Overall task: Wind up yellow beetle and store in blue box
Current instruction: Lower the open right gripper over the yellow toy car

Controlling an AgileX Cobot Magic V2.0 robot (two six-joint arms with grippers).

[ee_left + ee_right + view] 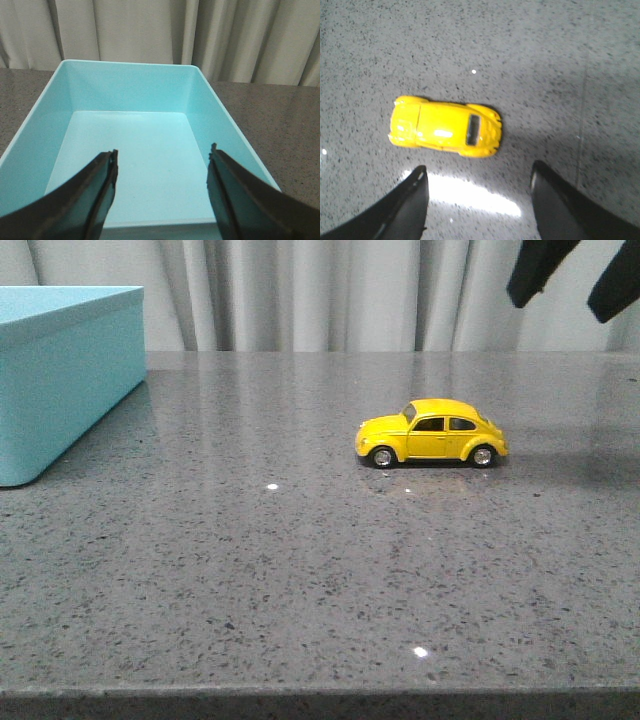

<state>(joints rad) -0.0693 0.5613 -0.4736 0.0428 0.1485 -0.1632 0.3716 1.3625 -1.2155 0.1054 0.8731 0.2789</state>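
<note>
Hovering: right claw spread above yellow beetle, no contact.

I'm looking at a glossy yellow beetle with dark windows and black wheels with silver hubs, sitting on a grey table flecked all over with black and pale specks — a granite-like pattern. The blue box reads as a flat, pale turquoise, the same shade inside and out, and both my left gripper and right gripper show plain black fingers. Behind it all hangs a curtain in off-white — unpatterned, shaded only by its folds.
</note>
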